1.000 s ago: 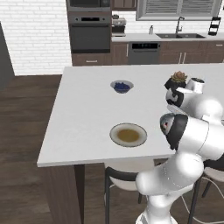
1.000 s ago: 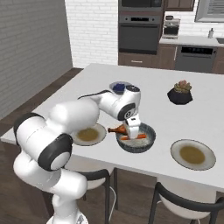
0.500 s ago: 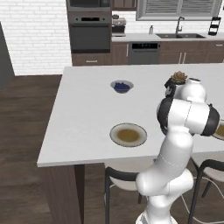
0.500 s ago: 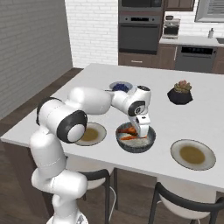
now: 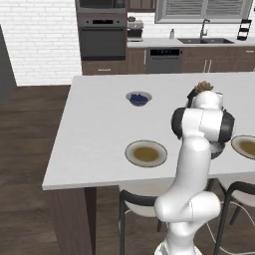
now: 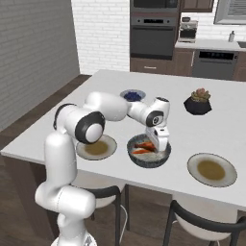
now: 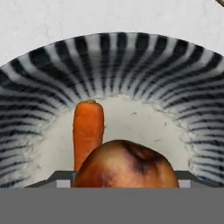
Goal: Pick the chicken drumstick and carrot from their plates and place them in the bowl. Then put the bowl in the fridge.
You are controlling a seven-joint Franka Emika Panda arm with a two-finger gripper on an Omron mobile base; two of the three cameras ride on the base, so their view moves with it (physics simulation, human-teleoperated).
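Currently both food items were seen inside the bowl point(image 6: 149, 153), which sat on the white counter point(image 6: 230, 113) between the two plates — one point(image 6: 97, 147) just beside it toward the arm's base, the other point(image 6: 211, 169) near the counter's front edge. From the hand view, the carrot point(image 7: 88, 131) lay on the speckled floor of the bowl with the chicken drumstick point(image 7: 125, 164) close against it, filling the lower part of the frame. The gripper point(image 6: 161, 142) was positioned low over the inside of the bowl; its fingers were spread, since the tips were visible on either side of the drumstick.

Handling judgement for the bowl: it was taken to be rigid, ceramic-like and fairly heavy with the load in it — breakable if dropped. The ribbed outer wall should give some friction, but the glazed inside was likely slick. A pinch on the rim, one finger inside and one outside, was judged the only workable hold; tilt was expected under an off-centre grip, so the contents could roll. The pale bowl of berries point(image 6: 132, 95) and the plant pot point(image 6: 198, 102) stood well apart
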